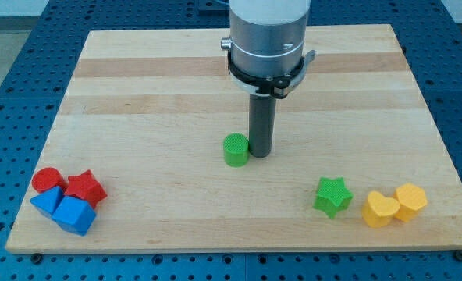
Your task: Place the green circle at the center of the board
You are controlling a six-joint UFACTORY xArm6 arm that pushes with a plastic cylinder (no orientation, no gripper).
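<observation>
Standing upright near the middle of the wooden board [137, 101], the dark rod descends from the grey cylindrical arm mount [267, 39] and ends in my tip [261, 153], which rests at board level. There is no gripper on this rig, so no jaw state applies; the rod simply stands vertical. The green circle [235, 150], a short cylinder, sits immediately to the left of my tip, touching it or very nearly so; an exact gap cannot be made out. Both lie close to the centre of the board, slightly toward the near edge.

At the near left corner four blocks cluster together: a red circle [47, 180] farthest left, a red star [86, 188] just to its right, and two blue blocks, one a small blue triangle [49, 201] and one a larger blue cube [76, 216], packed against them on the near side.

At the near right, a green star [332, 196] stands apart from the green circle, and just to its right a yellow heart [380, 209] touches a yellow hexagon [410, 201]. The board lies on a blue perforated table [20, 62].
</observation>
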